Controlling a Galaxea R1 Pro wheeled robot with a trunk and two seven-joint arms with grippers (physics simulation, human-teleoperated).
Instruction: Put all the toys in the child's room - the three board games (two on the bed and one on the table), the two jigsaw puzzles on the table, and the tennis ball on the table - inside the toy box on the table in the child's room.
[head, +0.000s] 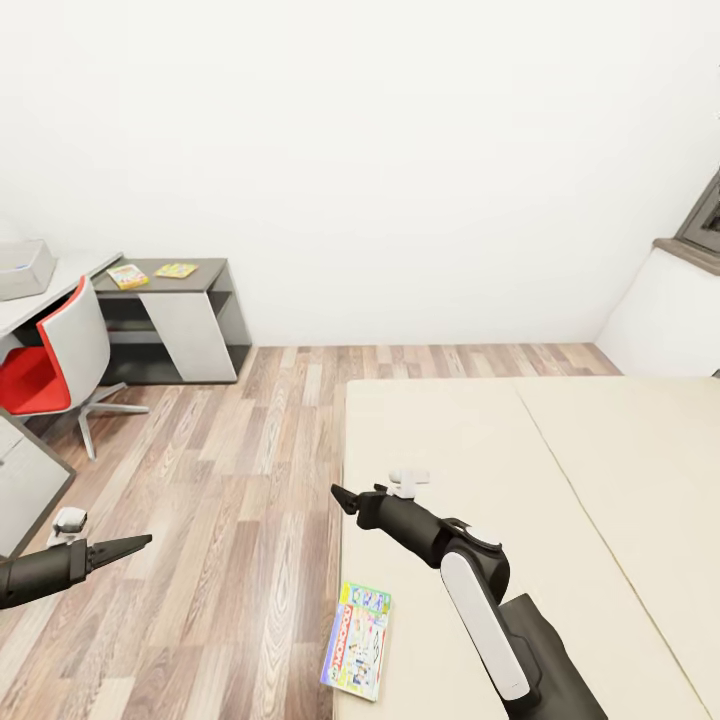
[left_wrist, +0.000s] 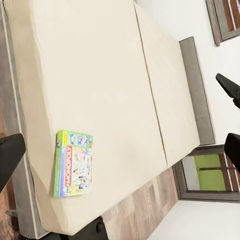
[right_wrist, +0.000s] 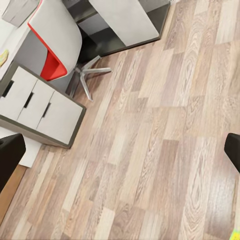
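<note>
Board game: one colourful board game (head: 357, 641) lies flat on the bed (head: 560, 470), right at the bed's near left edge.
Right gripper: the right gripper (head: 343, 497) hangs over that same edge, a bit farther along it. Its fingers are wide apart and hold nothing.
Left gripper: the left gripper (head: 135, 543) is over the wood floor (head: 240, 480), well apart from the bed. It holds nothing too.
Far things: two small flat toys (head: 150, 273) lie on the dark counter (head: 205, 270) by the wall.
Risk: the box sits so close to the edge that a bump could push it off onto the floor.
</note>
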